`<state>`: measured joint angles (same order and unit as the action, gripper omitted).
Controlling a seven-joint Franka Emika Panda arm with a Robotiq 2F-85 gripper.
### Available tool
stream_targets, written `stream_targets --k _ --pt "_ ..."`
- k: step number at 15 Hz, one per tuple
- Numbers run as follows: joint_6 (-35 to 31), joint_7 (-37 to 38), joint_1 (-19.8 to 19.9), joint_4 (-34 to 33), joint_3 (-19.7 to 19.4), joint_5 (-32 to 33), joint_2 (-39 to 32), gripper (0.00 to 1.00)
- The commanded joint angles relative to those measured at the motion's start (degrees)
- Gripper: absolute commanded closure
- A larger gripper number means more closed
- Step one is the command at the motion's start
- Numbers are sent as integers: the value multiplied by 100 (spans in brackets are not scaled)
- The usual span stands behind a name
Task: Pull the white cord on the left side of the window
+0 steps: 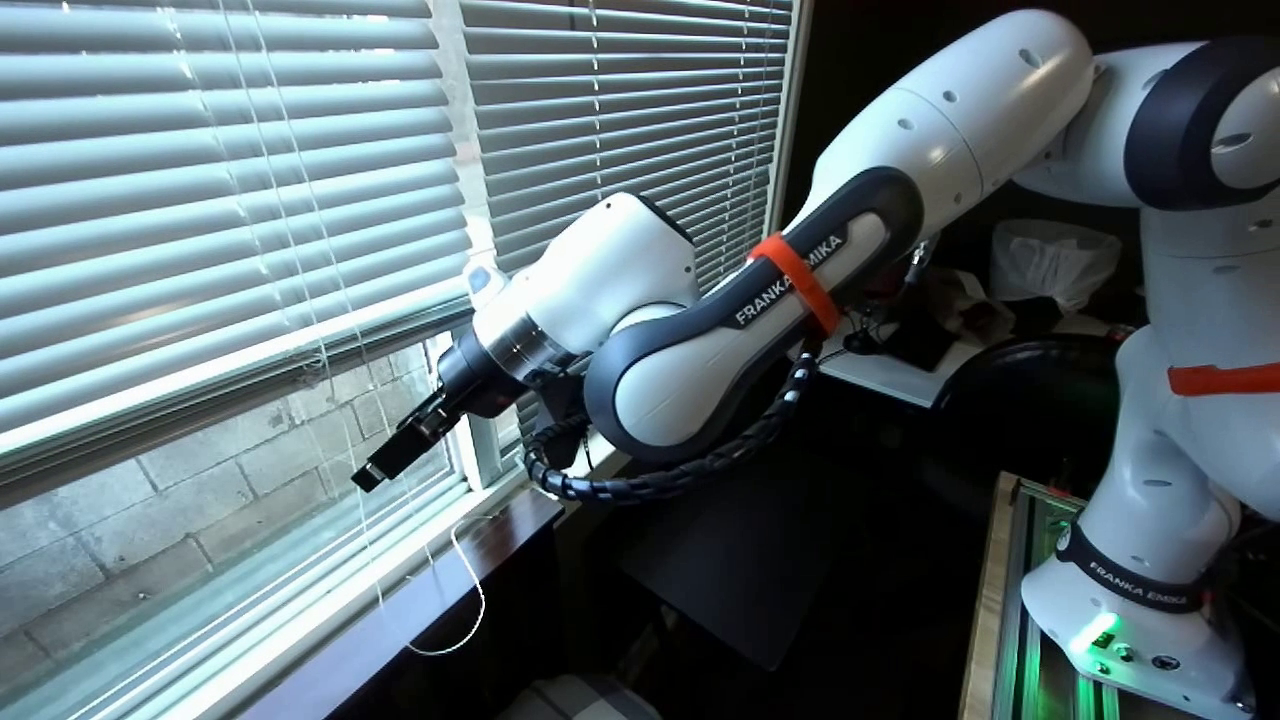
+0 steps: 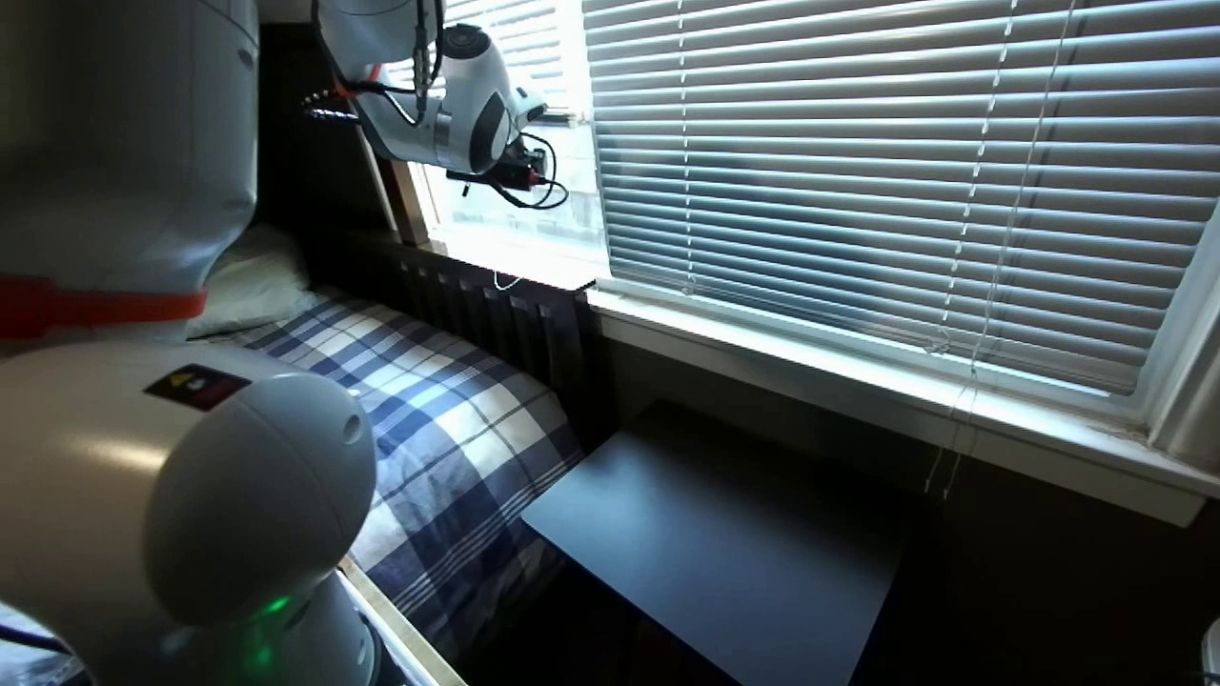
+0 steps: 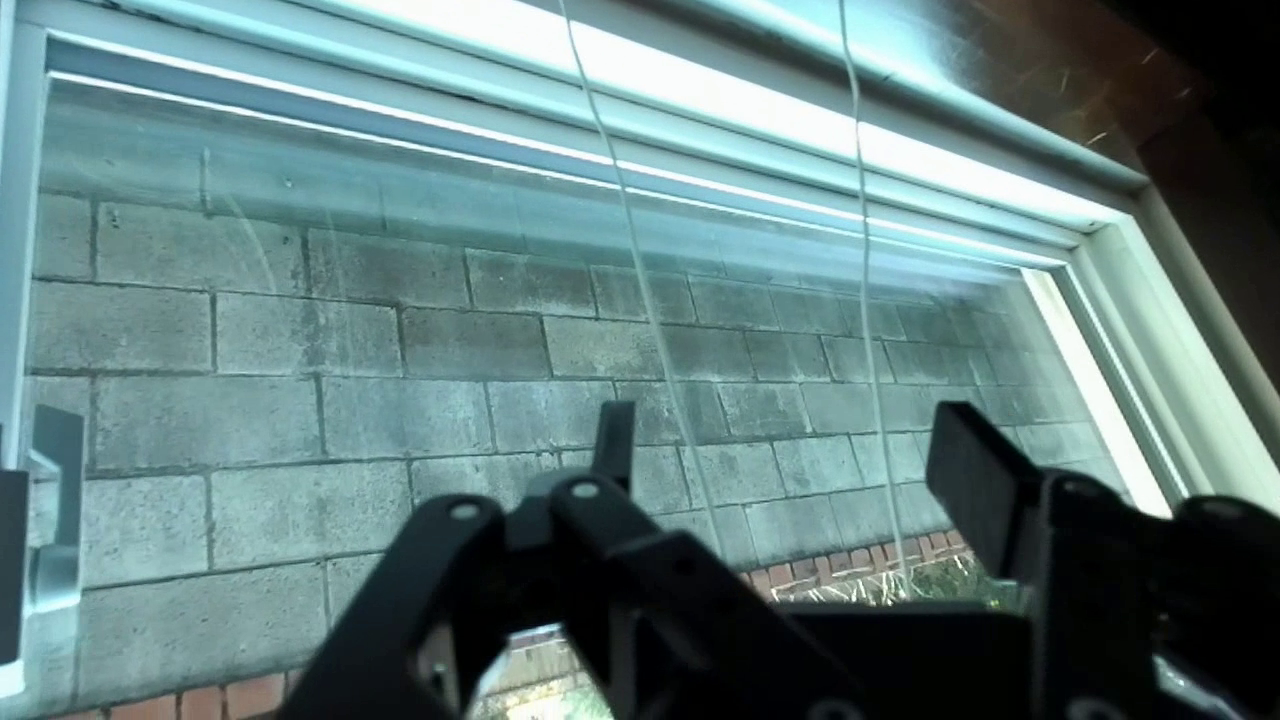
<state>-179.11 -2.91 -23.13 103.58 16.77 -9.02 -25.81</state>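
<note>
Approach looks about done to me — tool (image 3: 787,465) with jaws spread, gripping nothing, white cord (image 3: 866,250) hanging before the window (image 3: 480,340), two strands between the jaws in wrist view — grip and pull remain.

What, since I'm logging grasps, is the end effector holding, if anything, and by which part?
Nothing is held: the end effector is open; the wrist view shows the white cord unclamped.
</note>
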Motion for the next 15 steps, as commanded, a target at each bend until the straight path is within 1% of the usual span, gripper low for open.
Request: stream_targets --k 1,2,5,6,7,8,9,15 --pt "-203 374 -491 -183 -500 35 -170 40" --pt "-222 431 -588 -206 -598 20 -188 47" --pt "-243 551 -797 -317 -784 -7 -267 38" --pt "-253 594 -859 -342 -837 -9 -287 28" --pt "-263 634 -923 -362 -898 -11 -301 22" --pt "-266 679 -997 -385 -977 -8 -310 27" --pt "-267 714 -1061 -407 -1051 -7 -320 42" --pt "-165 989 -1530 -414 -1617 1 -259 89"
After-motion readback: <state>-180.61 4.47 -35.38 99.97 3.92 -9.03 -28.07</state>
